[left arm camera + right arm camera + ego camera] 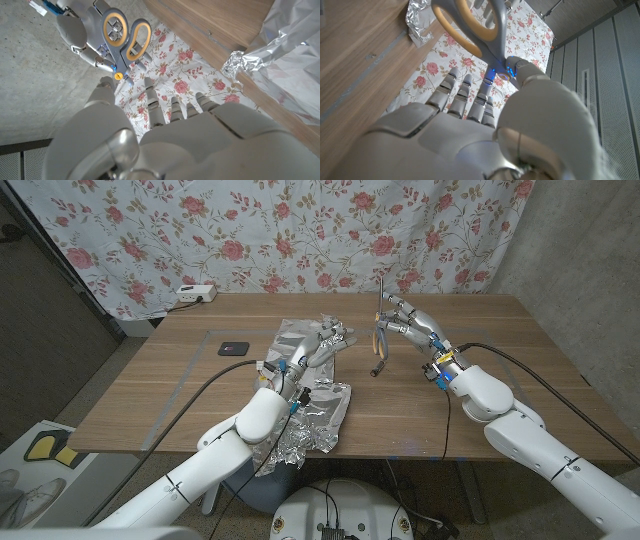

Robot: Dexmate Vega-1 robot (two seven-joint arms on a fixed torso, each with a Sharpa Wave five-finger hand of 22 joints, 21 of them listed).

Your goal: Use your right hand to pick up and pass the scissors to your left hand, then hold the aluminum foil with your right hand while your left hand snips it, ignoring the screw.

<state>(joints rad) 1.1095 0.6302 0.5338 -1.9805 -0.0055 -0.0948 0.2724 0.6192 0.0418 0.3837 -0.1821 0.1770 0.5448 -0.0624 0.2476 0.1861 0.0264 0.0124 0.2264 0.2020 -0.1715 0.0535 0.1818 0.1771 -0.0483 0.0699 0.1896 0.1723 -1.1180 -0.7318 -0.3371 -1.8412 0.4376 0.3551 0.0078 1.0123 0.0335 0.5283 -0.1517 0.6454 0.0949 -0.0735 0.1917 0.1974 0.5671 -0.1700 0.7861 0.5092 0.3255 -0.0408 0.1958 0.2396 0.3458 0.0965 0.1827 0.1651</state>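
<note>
**Head view: scissors up in the right hand**

Right hand point(408, 320) raised over the wooden table point(500, 350), fingers pinching the scissors point(380, 330), blades up, yellow-lined handles hanging down. Left hand point(322, 346) over the crinkly aluminum foil point(320, 415), fingers apart, holding nothing, near the scissors but not touching. Small black thing point(233, 348) off to the left.

Crinkled, shiny aluminum foil point(310, 395) on a matt wood-grain table point(180, 380); scissors point(125, 37) — grey and yellow plastic handles; backdrop — floral printed cloth point(300, 230).
</note>
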